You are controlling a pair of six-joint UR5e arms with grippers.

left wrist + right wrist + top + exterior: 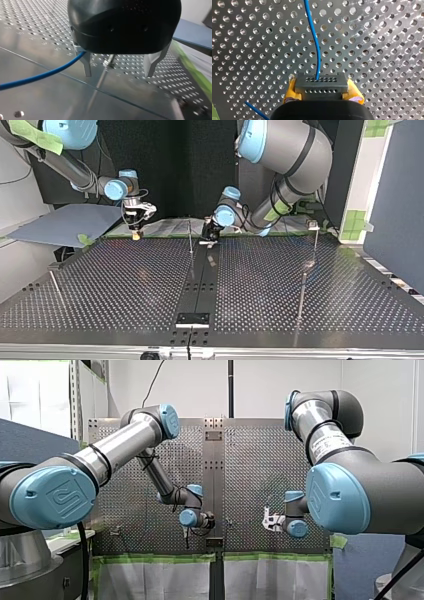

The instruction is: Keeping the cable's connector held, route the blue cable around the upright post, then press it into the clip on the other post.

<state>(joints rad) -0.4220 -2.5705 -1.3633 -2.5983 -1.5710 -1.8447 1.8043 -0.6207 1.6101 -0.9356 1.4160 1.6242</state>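
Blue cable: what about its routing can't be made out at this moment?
- Blue cable: too thin to trace in the front and top views. In the right wrist view it leaves the connector and the edge cuts it off.
- Left wrist view: the housing of my left gripper hides where the cable runs beside its finger.
- Clip: too small in the top view to tell whether anything sits in it.

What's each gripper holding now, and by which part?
My right gripper clamps the grey perforated connector block by its two sides, the thin blue cable leaving its front. My left gripper is open, gripping nothing.
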